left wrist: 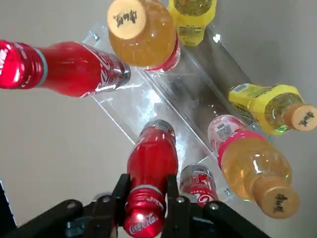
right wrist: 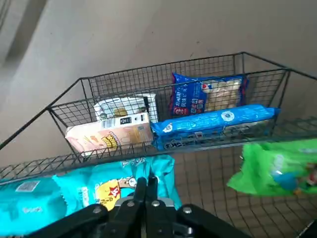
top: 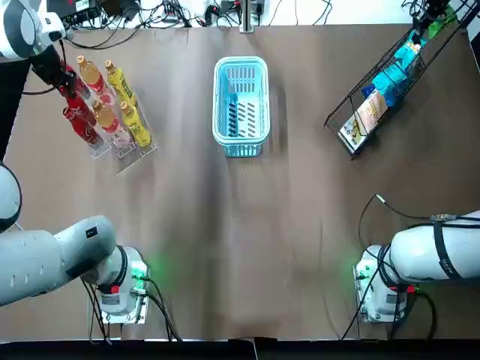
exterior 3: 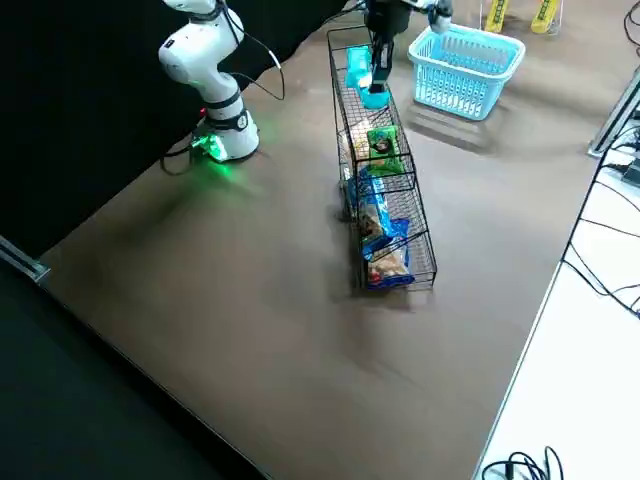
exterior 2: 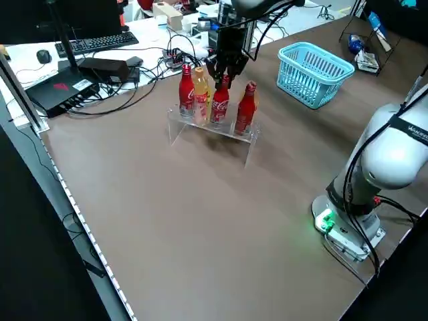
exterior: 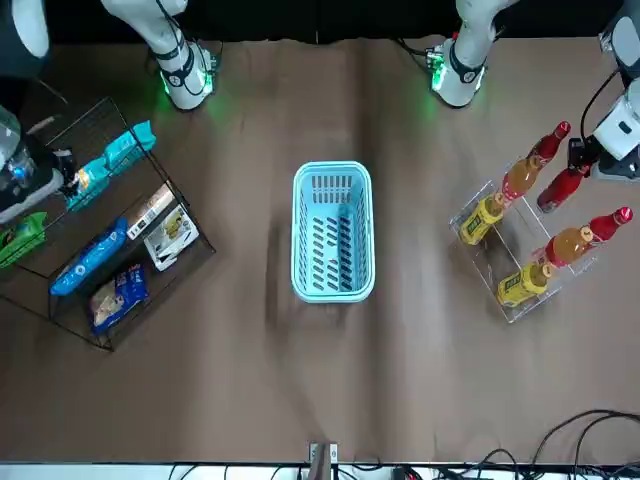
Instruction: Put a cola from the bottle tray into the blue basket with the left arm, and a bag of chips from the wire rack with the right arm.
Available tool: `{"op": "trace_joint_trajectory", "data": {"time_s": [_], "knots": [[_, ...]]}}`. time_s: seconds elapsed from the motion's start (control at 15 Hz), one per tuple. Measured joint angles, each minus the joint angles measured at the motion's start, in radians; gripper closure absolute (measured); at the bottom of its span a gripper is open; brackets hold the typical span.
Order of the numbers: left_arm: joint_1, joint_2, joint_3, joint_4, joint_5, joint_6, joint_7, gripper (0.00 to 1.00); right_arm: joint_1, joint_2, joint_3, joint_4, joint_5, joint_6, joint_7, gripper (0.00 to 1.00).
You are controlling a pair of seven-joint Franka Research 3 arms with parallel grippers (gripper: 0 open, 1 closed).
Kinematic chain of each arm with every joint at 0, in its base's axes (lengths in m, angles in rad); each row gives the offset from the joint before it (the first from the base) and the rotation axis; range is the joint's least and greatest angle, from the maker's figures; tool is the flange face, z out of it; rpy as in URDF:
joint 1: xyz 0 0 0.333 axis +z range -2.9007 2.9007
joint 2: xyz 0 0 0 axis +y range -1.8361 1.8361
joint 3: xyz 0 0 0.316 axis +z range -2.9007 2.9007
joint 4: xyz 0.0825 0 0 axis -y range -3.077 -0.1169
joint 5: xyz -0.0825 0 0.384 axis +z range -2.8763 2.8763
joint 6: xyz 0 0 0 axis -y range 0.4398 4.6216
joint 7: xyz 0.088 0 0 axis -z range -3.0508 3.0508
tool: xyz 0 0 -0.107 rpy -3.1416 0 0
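Observation:
My left gripper (left wrist: pixel 144 218) is over the clear bottle tray (top: pixel 124 154) at the far left, shut on the neck of a red cola bottle (left wrist: pixel 151 168) that stands upright among the other bottles (exterior 2: pixel 219 100). At the far right, my right gripper (right wrist: pixel 147 186) reaches into the black wire rack (right wrist: pixel 163 69) and is shut on the edge of a teal bag of chips (right wrist: pixel 99 193). The blue basket (top: pixel 218 105) sits empty at the middle back of the table, apart from both grippers.
Two more colas (left wrist: pixel 64 67), orange drinks (left wrist: pixel 143 34) and yellow drinks (left wrist: pixel 265 106) fill the tray. The rack also holds a green bag (right wrist: pixel 277 168), blue bags (right wrist: pixel 213 121) and a white and orange pack (right wrist: pixel 111 131). Cables run along the table's back edge.

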State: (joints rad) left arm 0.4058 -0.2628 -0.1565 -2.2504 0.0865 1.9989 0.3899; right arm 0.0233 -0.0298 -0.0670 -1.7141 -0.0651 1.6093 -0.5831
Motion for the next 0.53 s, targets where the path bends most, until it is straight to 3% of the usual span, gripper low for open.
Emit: {"op": "trace_joint_trajectory", "data": {"time_s": [0.33, 0.53], "knots": [[0.000, 0.000, 0.000, 0.006, -0.002, -0.021, 0.000, 0.66, -0.027, 0.000, -0.004, 0.106, 0.002, -0.077, 0.002, 0.98], [-0.001, 0.000, -0.001, 0.037, -0.005, -0.078, 0.000, 0.66, -0.033, 0.000, -0.002, 0.139, 0.103, -0.128, 0.077, 0.98]]}}
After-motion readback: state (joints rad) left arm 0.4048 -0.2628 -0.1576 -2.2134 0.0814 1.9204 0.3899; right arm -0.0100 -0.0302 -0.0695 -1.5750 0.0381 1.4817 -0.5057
